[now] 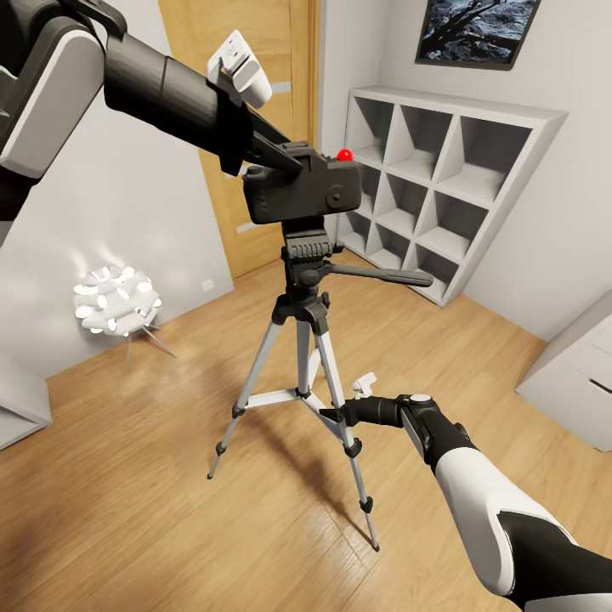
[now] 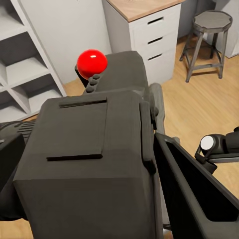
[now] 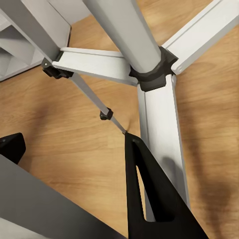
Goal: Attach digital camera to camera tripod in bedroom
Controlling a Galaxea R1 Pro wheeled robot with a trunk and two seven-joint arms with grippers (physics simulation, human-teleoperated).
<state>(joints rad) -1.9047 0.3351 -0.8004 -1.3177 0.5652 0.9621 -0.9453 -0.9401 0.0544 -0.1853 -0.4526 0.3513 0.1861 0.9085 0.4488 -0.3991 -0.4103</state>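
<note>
Your left pincer [image 1: 280, 157] is clamped on the digital camera [image 1: 302, 191], its dark fingers closed along the camera's sides; the left wrist view shows one finger [image 2: 194, 194] pressed against the camera body [image 2: 89, 164], with the red dot [image 2: 92, 62] on top. In the head view the camera sits at the centre, slightly toward twelve o'clock, directly over the black pan head [image 1: 306, 251] of the camera tripod [image 1: 306, 357]. Whether it touches the head or hangs just above it, you cannot tell. The pan handle [image 1: 382, 274] sticks out toward three o'clock.

Your right pincer [image 1: 333, 414] is low, toward five o'clock, at the tripod's nearest leg. Its fingers seem to be around that leg, but you cannot tell whether they are gripping it. The right wrist view looks up close at the silver leg braces [image 3: 99, 62] and the black centre collar [image 3: 154, 74], with one dark finger [image 3: 149, 194] in front.

The tripod stands on the light wood floor [image 1: 127, 510] of the bedroom. A grey cube shelf [image 1: 450, 178] stands toward one o'clock, a white lamp [image 1: 115, 302] toward nine o'clock.
</note>
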